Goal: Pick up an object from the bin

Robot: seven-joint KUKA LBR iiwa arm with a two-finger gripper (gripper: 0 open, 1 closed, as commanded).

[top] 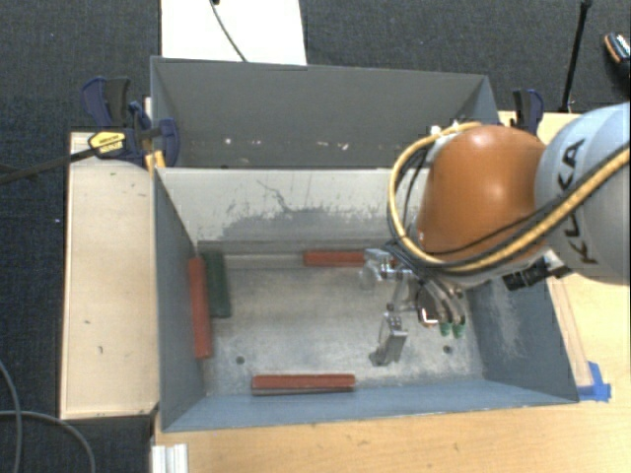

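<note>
Camera view looks down into the bin [296, 210], where the arm [582, 205] reaches in from the right and the tool [392, 347] hangs low over bare floor in the right half. I cannot tell whether the tool is open or closed, because the orange cover [473, 190] on the wrist hides much of it. I see nothing held in it. I judge the step in hand to be the approach, with nothing picked yet and the whole grasp to come.

Four bars lie in the bin, each along a wall. The back bar [333, 258], red, lies at the foot of the back wall, near the tool and to its left. The front bar [303, 384], also red, lies along the front wall, left of the tool and nearer the camera. The left bar [200, 308], red, runs along the left wall. The green bar [217, 284] is just beside it on the inner side; I cannot tell whether the two touch. Both are well apart from the tool.

The tool stands over none of them, so the next move calls for a shift left, toward the back bar or the front bar. It would then need to line up across the bar's narrow side before descending.

Room is the difficulty. Each red bar hugs a wall, so that side of a grasp is tight and the tool could strike metal. The middle of the floor is bare and gives free passage. The right wall is close to the arm.
</note>
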